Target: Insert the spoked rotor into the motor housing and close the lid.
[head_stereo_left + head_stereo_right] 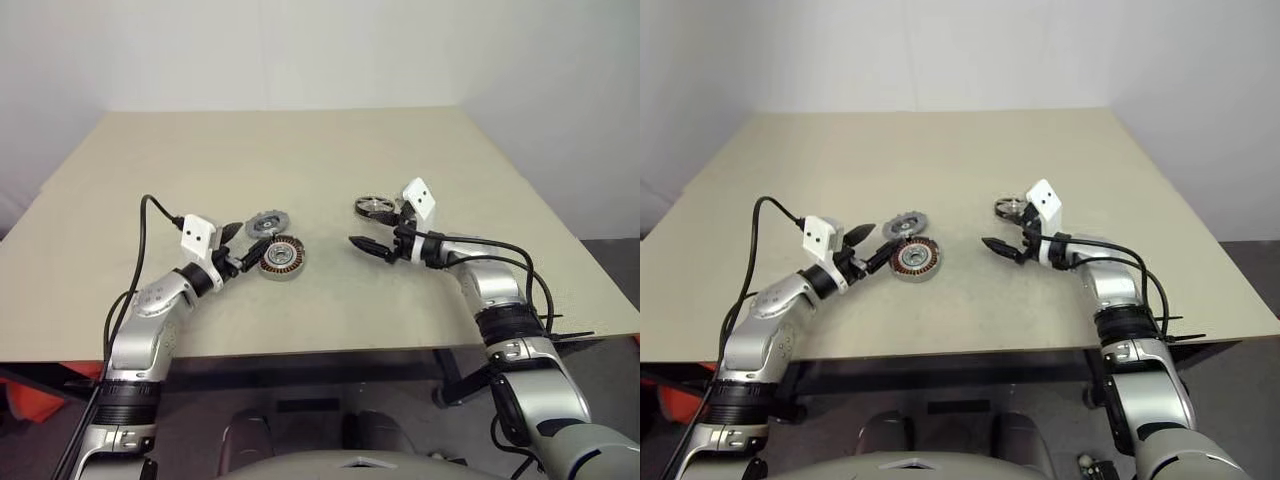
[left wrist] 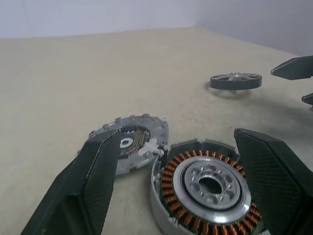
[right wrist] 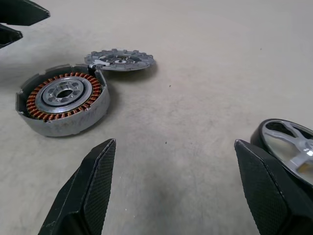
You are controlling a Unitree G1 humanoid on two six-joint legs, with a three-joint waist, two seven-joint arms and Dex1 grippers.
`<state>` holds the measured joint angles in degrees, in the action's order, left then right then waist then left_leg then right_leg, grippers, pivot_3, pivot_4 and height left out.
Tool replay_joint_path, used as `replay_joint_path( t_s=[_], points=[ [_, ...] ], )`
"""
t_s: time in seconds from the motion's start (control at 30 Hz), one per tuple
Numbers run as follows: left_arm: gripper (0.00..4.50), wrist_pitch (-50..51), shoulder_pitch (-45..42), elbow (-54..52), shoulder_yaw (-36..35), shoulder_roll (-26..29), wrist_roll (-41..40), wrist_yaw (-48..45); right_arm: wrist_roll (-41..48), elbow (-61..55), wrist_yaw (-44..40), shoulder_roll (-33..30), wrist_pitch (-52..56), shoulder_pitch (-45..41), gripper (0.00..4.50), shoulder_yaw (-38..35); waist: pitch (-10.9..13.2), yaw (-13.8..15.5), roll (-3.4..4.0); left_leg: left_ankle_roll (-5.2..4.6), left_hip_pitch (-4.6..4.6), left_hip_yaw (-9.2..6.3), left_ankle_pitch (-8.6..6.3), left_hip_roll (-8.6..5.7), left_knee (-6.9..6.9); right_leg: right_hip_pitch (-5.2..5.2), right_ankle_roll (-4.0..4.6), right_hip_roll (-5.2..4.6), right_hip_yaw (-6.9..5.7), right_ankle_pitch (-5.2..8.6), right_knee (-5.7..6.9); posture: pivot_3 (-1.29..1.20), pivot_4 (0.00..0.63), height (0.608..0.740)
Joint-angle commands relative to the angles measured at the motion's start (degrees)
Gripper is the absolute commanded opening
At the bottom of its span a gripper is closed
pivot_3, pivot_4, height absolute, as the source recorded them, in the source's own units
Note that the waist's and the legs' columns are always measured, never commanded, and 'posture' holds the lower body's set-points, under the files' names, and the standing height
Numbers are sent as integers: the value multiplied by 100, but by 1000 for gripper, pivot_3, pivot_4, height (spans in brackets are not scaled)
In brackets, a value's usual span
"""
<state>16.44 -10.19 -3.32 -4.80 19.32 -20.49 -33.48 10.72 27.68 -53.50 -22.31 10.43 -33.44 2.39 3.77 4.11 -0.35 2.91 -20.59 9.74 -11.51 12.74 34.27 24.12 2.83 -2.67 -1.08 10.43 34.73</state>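
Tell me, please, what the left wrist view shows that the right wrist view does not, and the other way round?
The left wrist view looks between the open left gripper, whose fingers flank the motor housing close up, and it shows the whole spoked rotor side-on, farther off. The right wrist view looks between the open right gripper over bare table, with the rotor cut off at the picture's edge. Both show the housing with the lid lying beside it on the table, plus the other gripper's fingertips at the edge.

Your 2 arms reach forward and angle inward toward each other. Your left gripper [image 1: 243,246] stands spread wide, holding nothing. Your right gripper [image 1: 365,245] also gapes, tilted slightly downward, empty.
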Motion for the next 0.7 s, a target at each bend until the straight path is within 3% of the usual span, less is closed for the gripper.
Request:
replay_joint_path(
  t_s=[0.03, 0.7],
  points=[
    [3915, -8, -40, -245, -78, 63, -83, -24, -8, -13, 93, -1, -139, -201, 4375, -62, 0, 4, 0, 0, 0, 0, 0, -1, 0, 0, 0, -2, 0, 0, 0, 0, 0, 740],
    [3915, 27, -227, -183, -111, 188, -87, -52, -50, -200, -124, -148, -177, -67, 4375, 22, 0, -5, 0, 3, 0, 0, 2, -2, 0, -1, 2, -4, -2, -1, 2, 0, 0, 740]
  ],
)
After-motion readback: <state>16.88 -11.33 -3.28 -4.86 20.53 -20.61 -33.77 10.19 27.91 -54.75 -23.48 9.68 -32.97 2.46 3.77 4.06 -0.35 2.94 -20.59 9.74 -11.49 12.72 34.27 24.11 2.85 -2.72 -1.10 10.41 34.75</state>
